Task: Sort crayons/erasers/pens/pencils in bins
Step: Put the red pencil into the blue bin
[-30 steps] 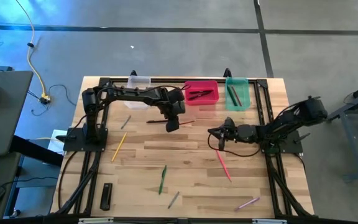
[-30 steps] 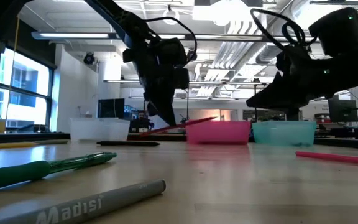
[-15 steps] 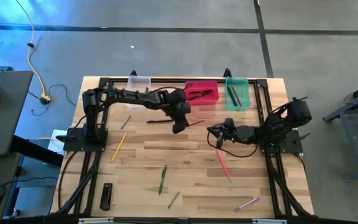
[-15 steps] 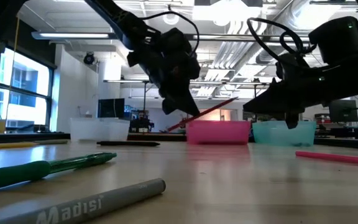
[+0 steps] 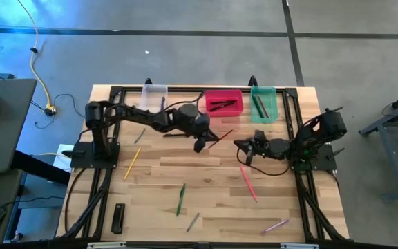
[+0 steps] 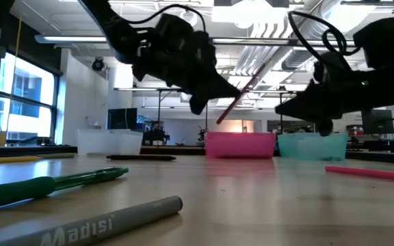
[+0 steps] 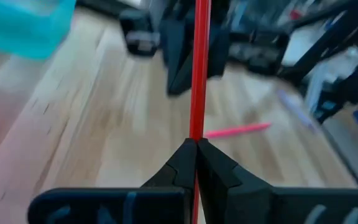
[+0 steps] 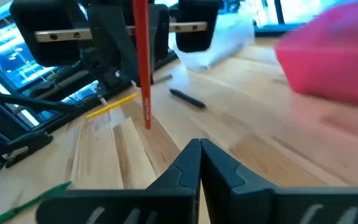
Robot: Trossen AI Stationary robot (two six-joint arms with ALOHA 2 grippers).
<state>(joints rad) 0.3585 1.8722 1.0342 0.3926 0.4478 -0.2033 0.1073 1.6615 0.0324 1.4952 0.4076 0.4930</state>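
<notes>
Wooden plank table (image 5: 206, 173), light butcher-block look with visible grain. Along the upper edge of the high view sit three small rectangular plastic bins: a clear bin (image 5: 154, 93), a pink-red bin (image 5: 224, 103) with two dark sticks inside, and a see-through green bin (image 5: 264, 102) with a green stick in it.

The left gripper (image 5: 200, 142) is up in the air just below the pink-red bin, fingers pinched tight on a thin red pencil (image 5: 221, 137) that slants up toward the bin. In the left wrist view the pencil runs straight out from between the closed tips.

The right gripper (image 5: 249, 152) hovers right of centre, fingertips pressed together and holding nothing.

Loose on the table I count: one yellow pencil (image 5: 132, 163) at left, one grey pen above it, one black pen (image 5: 175, 135) near the left gripper, one pink stick (image 5: 248, 182) below the right gripper, one green pen (image 5: 181, 199) lower centre, one grey pen (image 5: 193, 221) under it, one pale pink stick (image 5: 276, 225) at lower right. A flat black bar (image 5: 118, 218) lies at lower left.
</notes>
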